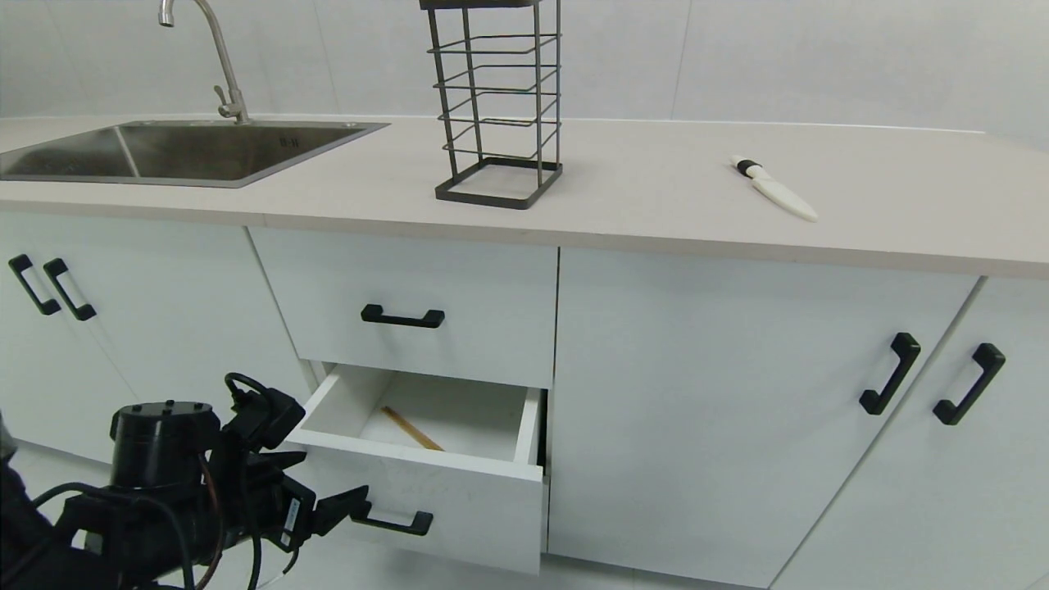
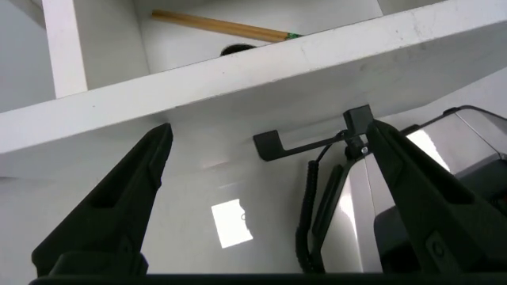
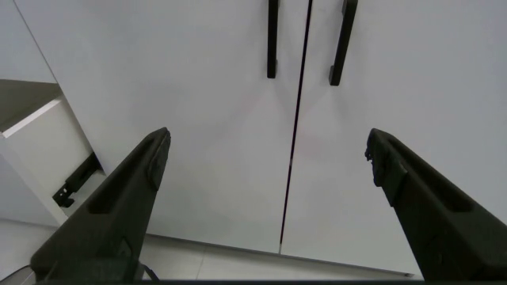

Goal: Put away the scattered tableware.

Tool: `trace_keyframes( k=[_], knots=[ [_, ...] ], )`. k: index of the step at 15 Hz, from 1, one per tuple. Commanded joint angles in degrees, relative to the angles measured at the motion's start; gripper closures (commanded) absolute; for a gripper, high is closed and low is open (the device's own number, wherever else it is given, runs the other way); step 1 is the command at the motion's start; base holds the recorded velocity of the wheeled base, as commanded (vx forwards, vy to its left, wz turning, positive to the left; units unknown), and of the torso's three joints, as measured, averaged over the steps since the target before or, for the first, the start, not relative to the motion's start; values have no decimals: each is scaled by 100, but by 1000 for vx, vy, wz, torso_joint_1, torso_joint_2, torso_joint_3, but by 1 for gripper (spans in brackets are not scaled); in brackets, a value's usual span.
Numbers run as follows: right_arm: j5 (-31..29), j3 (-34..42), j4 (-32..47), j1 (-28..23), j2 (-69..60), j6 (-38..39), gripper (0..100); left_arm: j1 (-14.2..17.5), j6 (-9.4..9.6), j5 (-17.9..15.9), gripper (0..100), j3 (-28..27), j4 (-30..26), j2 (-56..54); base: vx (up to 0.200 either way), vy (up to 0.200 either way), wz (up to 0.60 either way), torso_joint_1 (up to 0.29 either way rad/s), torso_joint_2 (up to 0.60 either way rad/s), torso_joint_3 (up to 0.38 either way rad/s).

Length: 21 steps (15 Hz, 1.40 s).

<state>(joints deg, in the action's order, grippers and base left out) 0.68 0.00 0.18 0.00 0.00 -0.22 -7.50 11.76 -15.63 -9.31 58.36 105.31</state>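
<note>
A white-bladed knife with a black collar (image 1: 774, 188) lies flat on the pale stone-look counter (image 1: 656, 209), well apart from the black wire rack (image 1: 498, 106). We see a thin wooden chopstick (image 1: 412, 429) lying inside the open white lower drawer (image 1: 459, 500). The left gripper (image 2: 268, 136) is at that drawer's black bar handle (image 1: 397, 522), fingers spread wide and gripping nothing. The right gripper (image 3: 269, 142) faces white cabinet doors (image 3: 198, 119), fingers likewise released.

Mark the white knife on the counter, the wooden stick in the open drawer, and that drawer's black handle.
White knife (image 1: 780, 193): head view, on the blade.
Wooden stick (image 1: 412, 429): head view, mid-length.
Black drawer handle (image 1: 401, 524): head view, its bar.
</note>
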Motion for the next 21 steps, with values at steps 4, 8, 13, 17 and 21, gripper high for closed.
trace_keyframes(
  k=[4, 8, 13, 17, 21],
  knots=[
    [2, 0, -1, 0, 9, -4, 0, 11, 1, -19, 0, -475, 35, 393, 0, 0, 0, 0, 0, 0],
    [2, 0, -1, 0, 9, -4, 0, 20, 10, -107, 0, -853, 53, 736, 0, 0, 0, 0, 0, 0],
    [2, 0, -1, 0, 9, -4, 0, 47, 1, -239, 0, -1345, 334, 1132, 0, 0, 0, 0, 0, 0],
    [11, 0, -1, 0, 9, -4, 0, 64, -7, -239, 0, -1661, 343, 1255, 0, 0, 0, 0, 0, 0],
    [2, 0, -1, 0, 9, -4, 0, 73, -7, -239, 0, -1978, 343, 1448, 0, 0, 0, 0, 0, 0]
  ],
)
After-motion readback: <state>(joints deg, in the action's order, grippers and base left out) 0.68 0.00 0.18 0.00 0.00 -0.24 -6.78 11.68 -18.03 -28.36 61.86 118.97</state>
